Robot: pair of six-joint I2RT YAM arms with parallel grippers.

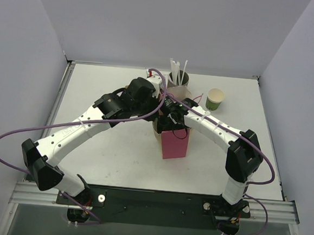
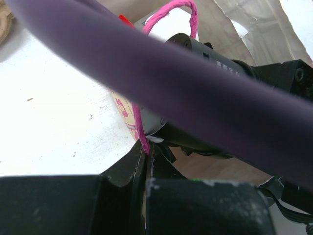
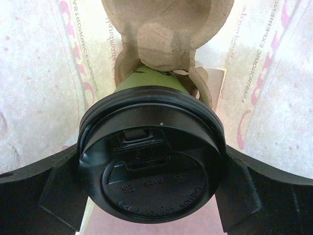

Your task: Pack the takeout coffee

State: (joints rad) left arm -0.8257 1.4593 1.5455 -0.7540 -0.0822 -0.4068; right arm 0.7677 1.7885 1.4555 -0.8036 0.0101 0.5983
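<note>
The takeout coffee [image 3: 146,81], a green paper cup under a black lid [image 3: 151,156], fills the right wrist view. It sits low inside the pink paper bag [image 1: 174,144], against a moulded pulp cup carrier [image 3: 161,34]. My right gripper [image 3: 151,183] holds the lid's rim from both sides. My left gripper [image 2: 146,155] is shut on the bag's pink cord handle [image 2: 190,14], holding it up at the bag's mouth. From the top view both wrists hide the cup.
A second green cup with a cream inside [image 1: 215,99] stands at the back right. A grey cylinder of white straws [image 1: 178,78] is just behind the bag. A purple cable [image 2: 195,88] crosses the left wrist view. Grey walls close in the table [image 1: 110,157] on three sides.
</note>
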